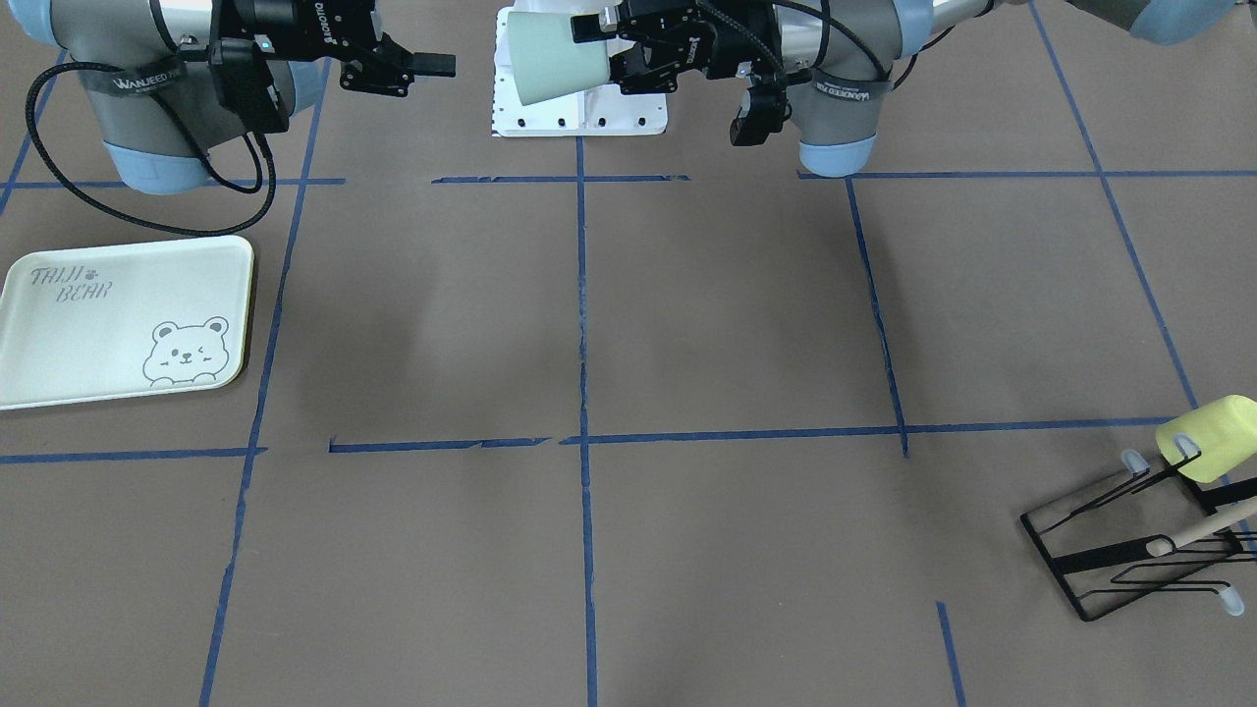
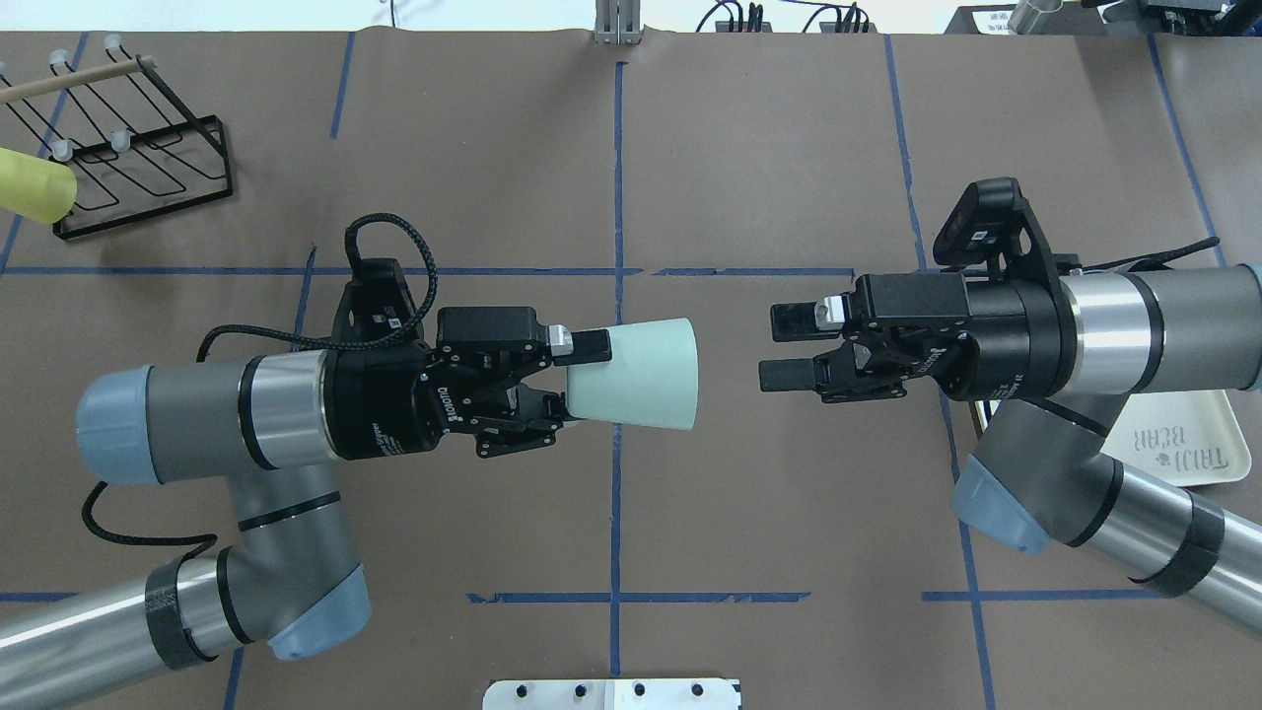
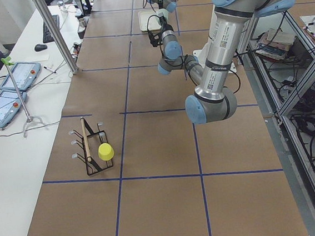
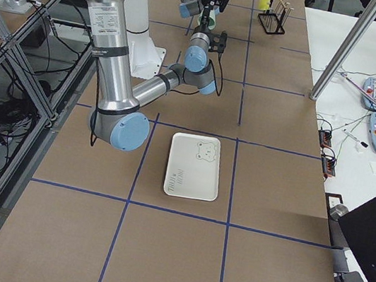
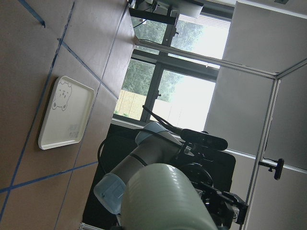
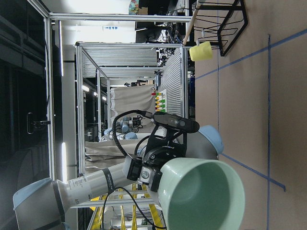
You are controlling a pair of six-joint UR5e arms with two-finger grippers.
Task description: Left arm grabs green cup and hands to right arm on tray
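Jaws of the left gripper (image 1: 604,49) are clenched on the narrow base end of the green cup (image 1: 550,57). In the front camera the cup is at the top centre, held horizontal in the air above the worktop (image 1: 737,314). Its wide mouth faces the right gripper (image 1: 417,74), whose jaws are spread and hold nothing, and a gap lies between the rim and those jaws. The tray (image 1: 98,353) lies flat on the worktop on the right arm's side, well apart from the cup. A yellow cup (image 1: 1213,437) hangs on a black wire rack (image 1: 1110,550) at the corner on the left arm's side.

From overhead, both forearms lie level and the wrists point at each other along one line across the middle of the worktop. Each elbow is bent back toward the robot. The right arm partly covers the tray.

In the two side cameras the near arm rises from its elbow and reaches away, and the grippers are too small to judge.

The left wrist camera shows the cup's side filling the bottom, with the right arm beyond it.

The right wrist camera looks into the cup's open mouth, with the left gripper behind.
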